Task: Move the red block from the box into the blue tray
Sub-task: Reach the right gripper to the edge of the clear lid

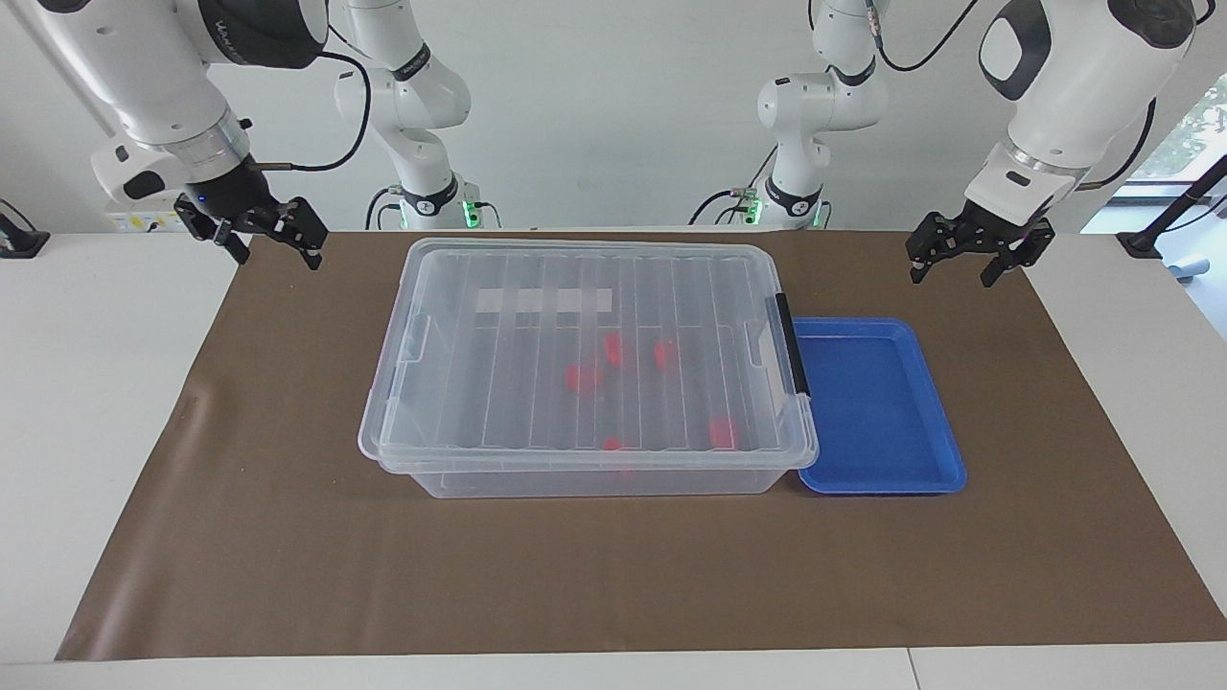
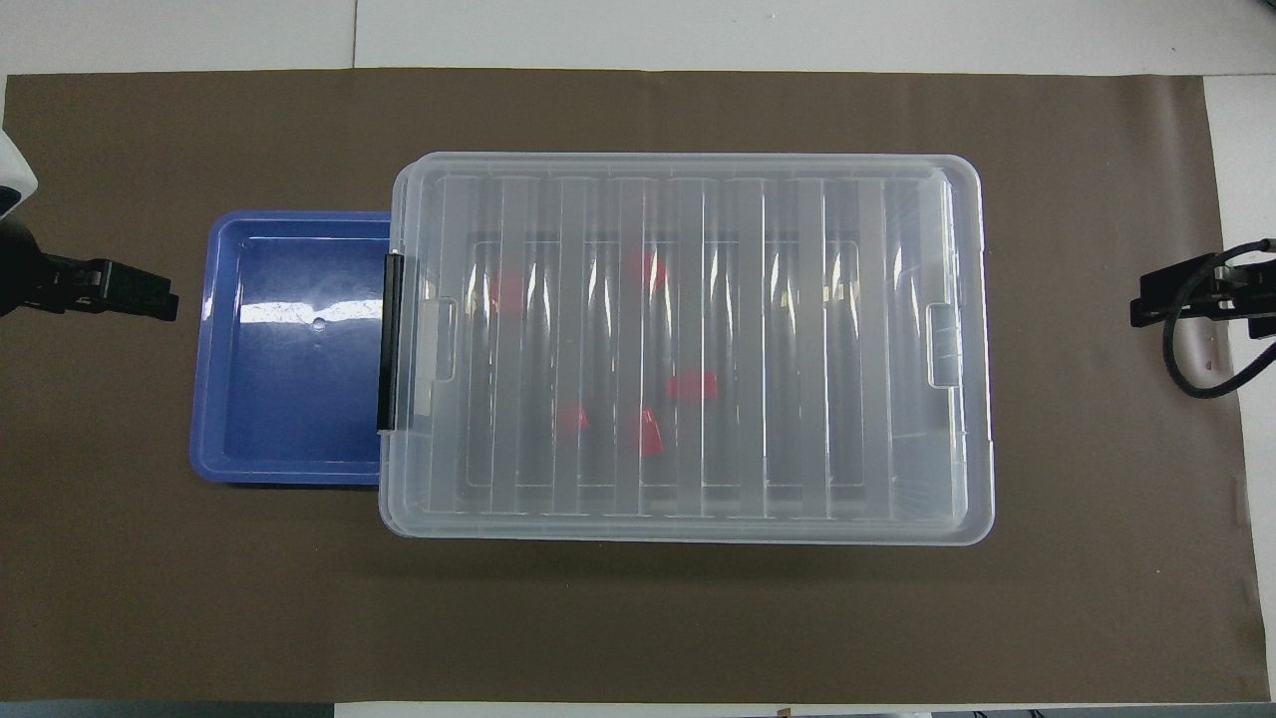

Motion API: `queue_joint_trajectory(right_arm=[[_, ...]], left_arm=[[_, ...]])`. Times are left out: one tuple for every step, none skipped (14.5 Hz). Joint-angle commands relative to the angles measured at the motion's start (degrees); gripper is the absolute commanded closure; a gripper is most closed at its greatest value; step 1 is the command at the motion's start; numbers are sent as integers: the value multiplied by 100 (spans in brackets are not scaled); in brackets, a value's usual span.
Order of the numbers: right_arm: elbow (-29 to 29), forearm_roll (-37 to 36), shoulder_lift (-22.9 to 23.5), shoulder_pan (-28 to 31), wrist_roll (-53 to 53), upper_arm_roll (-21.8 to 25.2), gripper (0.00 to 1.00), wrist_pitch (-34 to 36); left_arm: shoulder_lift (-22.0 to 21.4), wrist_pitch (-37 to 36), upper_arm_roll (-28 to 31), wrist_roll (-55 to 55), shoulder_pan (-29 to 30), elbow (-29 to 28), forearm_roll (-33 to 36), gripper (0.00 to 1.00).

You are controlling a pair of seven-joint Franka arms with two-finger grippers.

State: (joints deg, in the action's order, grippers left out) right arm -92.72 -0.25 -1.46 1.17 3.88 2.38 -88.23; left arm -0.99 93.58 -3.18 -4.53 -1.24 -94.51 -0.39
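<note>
Brown mat [image 1: 288, 537] covers the white surface [image 1: 96, 383]; plain white wall up at the robots' end.

Going across the facing view: right gripper [image 1: 271, 242] hangs over the mat's edge at the right arm's end, jaws spread wide, nothing in them. Arm looks parked.

Box [image 1: 498, 335] comes next, lying between the two grippers, well apart from the right one. Ribbed clear lid [image 2: 847, 329] is on and sits flat. Five or so red blocks show through it; the red block [image 1: 664, 355] I'd go for lies in the box half toward the left gripper. All sit on the box floor, scattered, none touching.

Handling guess: block is tiny, rigid, light plastic. Smooth faces, so it could squirt out of a skewed pinch. Take it across two flat opposite sides, jaws coming straight down. Not fragile.

Lid is the blocker, no reach to any block until it's off. Black latch [image 1: 792, 345] clips the end next to the tray. Lid is thin, will flex; likely wants both arms, one at each end tab.

Blue tray [image 1: 877, 412] sits flush against the latch end of the box, empty, nearest thing to the left gripper [image 1: 978, 251]. That gripper hangs over the mat just past the tray's robot-side corner, jaws wide, holding nothing.

Lifted lid could swing over the tray, so watch that.
</note>
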Motion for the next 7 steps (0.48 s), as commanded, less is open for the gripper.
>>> queue_joint_trajectory(right_arm=[[-79,-10,-39,41,-89,-27,0,-107],[-71,-10,-39,41,-89,-27,0,-107],[-79,-10,-39,41,-98,-27,0,-107],[-79,-1,-39,41,-80,-27,0,-125],[-79,8,-39,41,-63,-27,0,-151],[-123,16,-48,41,-63,-27,0,-273],[-193,86,-74,59,-28,-27,0,-370]], left_arm=[[-59,-112,-34,-39,45,20,83,0],[-59,-112,-34,-39,45,20,83,0],[-59,-112,-34,-39,45,20,83,0],[-59,-112,-34,-39,45,20,83,0],[-59,-112,-34,-39,45,20,83,0],[-59,-112,-34,-39,45,20,83,0],[-59,-112,-34,-39,45,20,83,0]])
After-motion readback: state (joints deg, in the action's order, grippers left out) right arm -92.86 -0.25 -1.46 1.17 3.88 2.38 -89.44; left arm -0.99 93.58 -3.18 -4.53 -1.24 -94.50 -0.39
